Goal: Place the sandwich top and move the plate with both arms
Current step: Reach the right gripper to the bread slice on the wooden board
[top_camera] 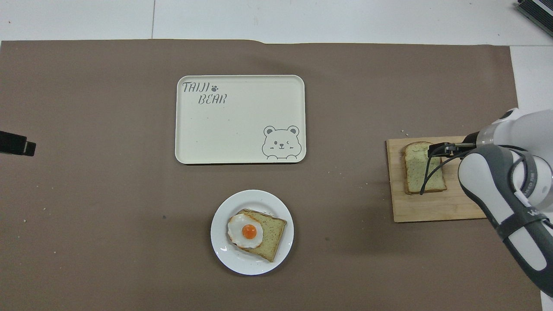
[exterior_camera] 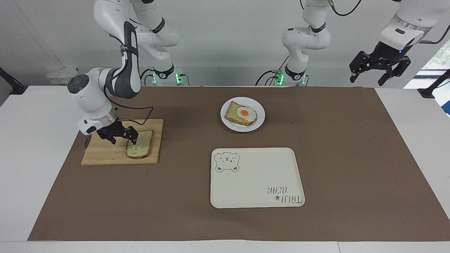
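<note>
Sandwich top (exterior_camera: 140, 149) flat (plate (exterior_camera: 259, 120) apart)
</note>
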`<act>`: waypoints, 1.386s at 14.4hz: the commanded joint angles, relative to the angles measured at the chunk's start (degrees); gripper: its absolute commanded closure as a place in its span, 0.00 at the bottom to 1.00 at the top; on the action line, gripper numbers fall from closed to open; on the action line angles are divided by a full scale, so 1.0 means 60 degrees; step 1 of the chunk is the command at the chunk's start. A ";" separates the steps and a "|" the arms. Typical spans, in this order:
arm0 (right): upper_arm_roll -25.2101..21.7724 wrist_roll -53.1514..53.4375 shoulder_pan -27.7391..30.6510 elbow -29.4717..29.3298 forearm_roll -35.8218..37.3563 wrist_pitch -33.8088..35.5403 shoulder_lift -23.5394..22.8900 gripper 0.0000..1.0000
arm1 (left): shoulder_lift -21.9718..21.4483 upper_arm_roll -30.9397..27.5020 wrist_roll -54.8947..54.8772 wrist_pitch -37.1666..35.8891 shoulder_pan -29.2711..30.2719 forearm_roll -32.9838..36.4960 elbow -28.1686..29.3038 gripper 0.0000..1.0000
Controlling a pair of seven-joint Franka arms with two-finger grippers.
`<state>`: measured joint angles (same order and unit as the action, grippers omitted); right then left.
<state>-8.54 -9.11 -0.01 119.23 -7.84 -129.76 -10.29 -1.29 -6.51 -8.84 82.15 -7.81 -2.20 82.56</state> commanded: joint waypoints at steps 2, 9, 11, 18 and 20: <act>0.0061 -0.1305 0.0411 0.0196 -0.1398 -0.0375 -0.0378 0.00 | 0.0069 0.0103 0.0038 -0.0229 0.0144 0.0089 -0.0210 0.00; 0.0047 -0.2084 0.0456 0.0372 -0.1681 -0.0375 -0.0394 0.53 | 0.0069 0.0103 0.0038 -0.0229 0.0144 0.0089 -0.0210 0.00; 0.0061 -0.2012 0.0441 0.0372 -0.1681 -0.0346 -0.0408 1.00 | 0.0069 0.0103 0.0038 -0.0229 0.0144 0.0089 -0.0210 0.00; 0.0091 -0.1059 0.0251 0.0255 -0.1667 -0.0346 -0.0511 1.00 | 0.0069 0.0103 0.0038 -0.0229 0.0144 0.0089 -0.0210 0.00; 0.0091 -0.1045 0.0236 0.0197 -0.1667 -0.0288 -0.0525 1.00 | 0.0069 0.0103 0.0038 -0.0229 0.0144 0.0089 -0.0210 0.00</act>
<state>-8.39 -16.63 2.07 120.32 -16.90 -130.94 -13.16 -1.29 -6.51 -8.84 82.15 -7.81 -2.20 82.56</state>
